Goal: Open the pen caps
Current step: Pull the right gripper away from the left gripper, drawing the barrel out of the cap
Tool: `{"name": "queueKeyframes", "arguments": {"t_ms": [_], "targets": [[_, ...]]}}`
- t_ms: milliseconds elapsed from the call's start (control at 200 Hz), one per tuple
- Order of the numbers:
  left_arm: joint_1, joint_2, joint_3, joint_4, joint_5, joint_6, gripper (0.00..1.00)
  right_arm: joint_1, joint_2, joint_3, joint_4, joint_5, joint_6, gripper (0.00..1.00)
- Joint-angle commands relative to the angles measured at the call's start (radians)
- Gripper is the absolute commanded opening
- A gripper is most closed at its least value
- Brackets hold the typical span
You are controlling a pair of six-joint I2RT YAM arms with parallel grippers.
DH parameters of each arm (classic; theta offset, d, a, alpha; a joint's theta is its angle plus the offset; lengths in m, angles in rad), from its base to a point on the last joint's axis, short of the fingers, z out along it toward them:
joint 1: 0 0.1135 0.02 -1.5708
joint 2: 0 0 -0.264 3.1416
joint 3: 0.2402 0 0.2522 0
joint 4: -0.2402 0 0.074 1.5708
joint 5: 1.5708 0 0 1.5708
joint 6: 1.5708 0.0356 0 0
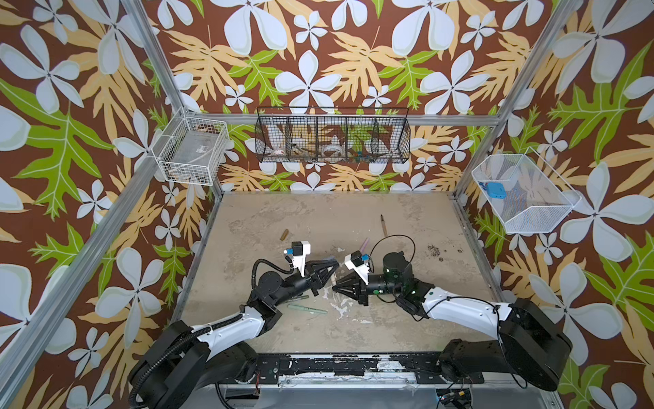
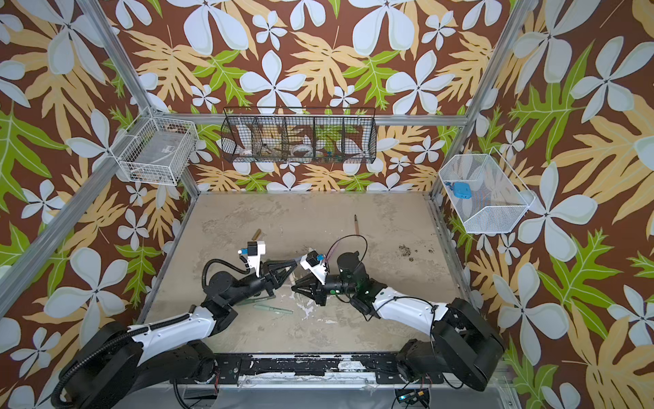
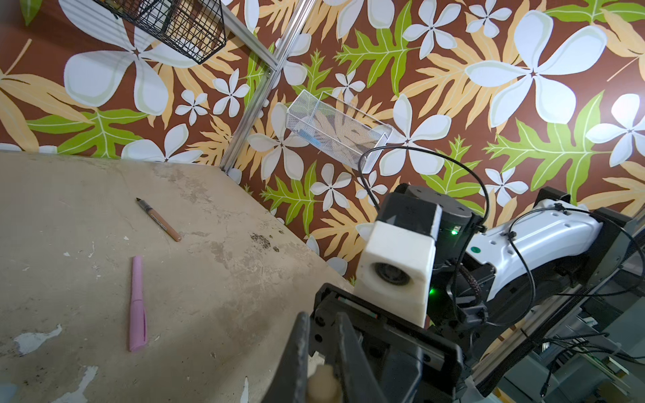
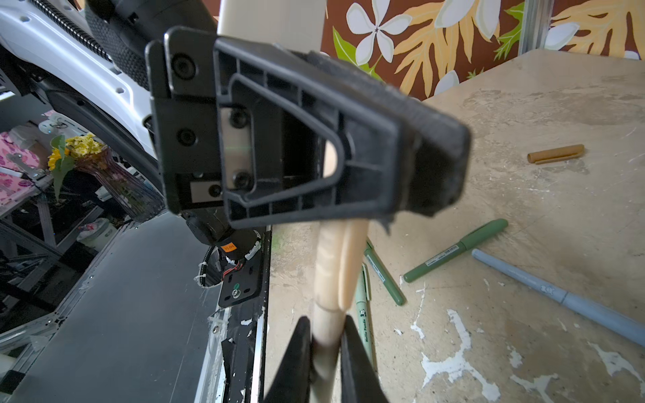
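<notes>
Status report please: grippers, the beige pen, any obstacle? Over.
Left gripper shut on beige cap, right gripper shut on beige pen body. Cap not yet off. Green pens lie on table, apart from the grip.

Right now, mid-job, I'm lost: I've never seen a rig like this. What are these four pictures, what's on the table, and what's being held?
Two robot arms, each ending in a two-finger pinching gripper, work over a worn table. Two pictures look down from overhead and are nearly identical. The other two come from a camera on each wrist. The left gripper and right gripper meet mid-table, both closed on one beige pen. The right wrist view shows the right gripper on the pen's body and the left on its cap end. Lying loose on the table are a brown cap, an uncapped brown pen, a capped pink pen, three green pens and a light blue pen.
</notes>
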Motion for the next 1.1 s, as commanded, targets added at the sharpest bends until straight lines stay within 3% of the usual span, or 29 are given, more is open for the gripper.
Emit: {"name": "queueKeyframes", "arguments": {"t_ms": [0, 60, 140, 255, 305, 395, 561, 771, 821, 931, 1091], "targets": [[0.001, -0.013, -0.006, 0.046, -0.006, -0.017, 0.00, 0.011, 0.015, 0.005, 0.053, -0.053, 0.019, 0.13], [0.001, -0.020, -0.006, 0.034, -0.014, -0.003, 0.00, 0.016, 0.021, 0.009, 0.056, -0.053, 0.018, 0.17], [0.001, -0.008, -0.005, 0.033, -0.016, 0.001, 0.00, 0.018, 0.034, 0.012, 0.069, -0.050, 0.027, 0.29], [0.001, 0.018, -0.011, 0.079, 0.001, -0.024, 0.00, 0.018, 0.056, 0.011, 0.098, -0.049, 0.043, 0.32], [0.001, 0.022, -0.013, 0.093, 0.005, -0.032, 0.00, 0.019, 0.059, 0.013, 0.096, -0.047, 0.042, 0.29], [0.001, 0.012, -0.011, 0.091, 0.005, -0.036, 0.00, 0.018, 0.045, 0.007, 0.098, -0.044, 0.038, 0.14], [0.001, -0.008, -0.018, 0.073, -0.010, -0.022, 0.00, 0.019, 0.016, -0.007, 0.088, -0.019, 0.025, 0.00], [0.001, 0.029, 0.001, 0.065, 0.023, 0.000, 0.43, 0.019, -0.005, 0.006, 0.017, 0.013, -0.013, 0.00], [0.001, 0.040, 0.015, 0.057, 0.048, 0.013, 0.47, 0.019, -0.004, 0.008, 0.014, 0.009, -0.010, 0.00], [0.001, 0.054, 0.022, 0.057, 0.067, 0.020, 0.45, 0.018, -0.008, 0.010, 0.009, 0.001, -0.009, 0.00], [0.001, 0.039, 0.024, 0.056, 0.076, 0.020, 0.25, 0.018, -0.005, 0.010, 0.019, -0.008, 0.001, 0.00]]}}
